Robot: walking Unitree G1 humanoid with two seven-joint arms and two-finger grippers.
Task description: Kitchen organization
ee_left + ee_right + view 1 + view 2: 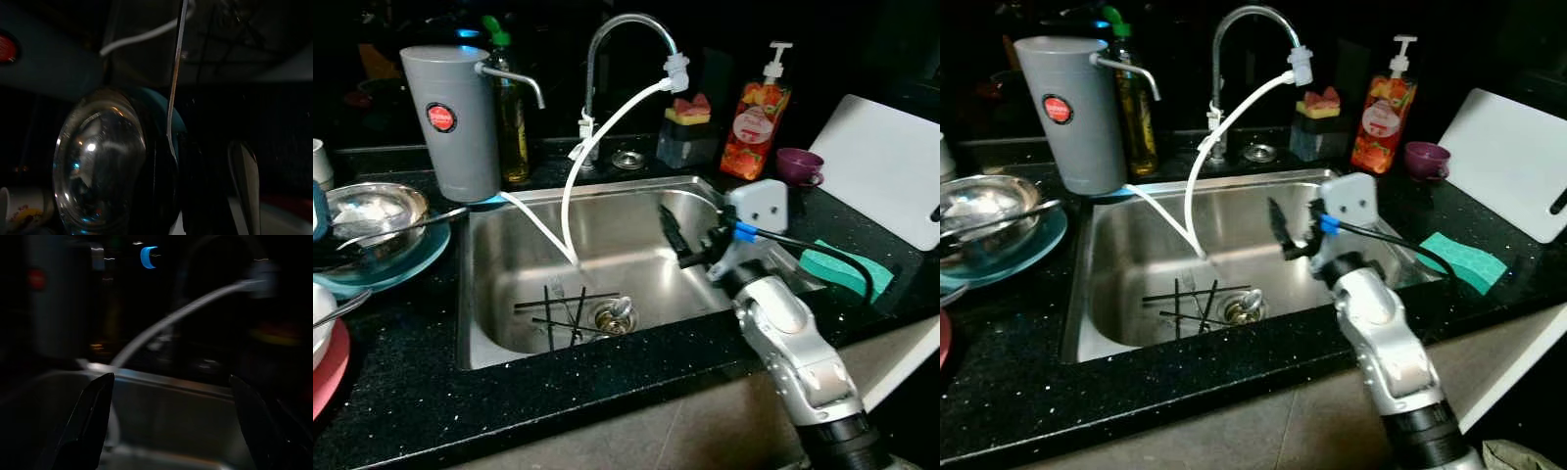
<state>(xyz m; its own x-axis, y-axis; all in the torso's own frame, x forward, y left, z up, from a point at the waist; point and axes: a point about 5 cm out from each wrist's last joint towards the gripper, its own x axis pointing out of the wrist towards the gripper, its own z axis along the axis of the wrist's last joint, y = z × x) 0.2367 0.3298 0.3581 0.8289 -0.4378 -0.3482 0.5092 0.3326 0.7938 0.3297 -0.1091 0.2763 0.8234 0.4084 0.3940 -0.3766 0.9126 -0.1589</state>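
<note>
The right gripper (171,421) is wide open w/ nothing in it, up over the right side of the sink (509,211), so I think it's staying up there while the left gripper brings a long metal utensil over to the sink. Left gripper: holding a long thin metal utensil, its view is dark & also shows a shiny bowl (100,164) & a spoon handle (175,83) up close
</note>
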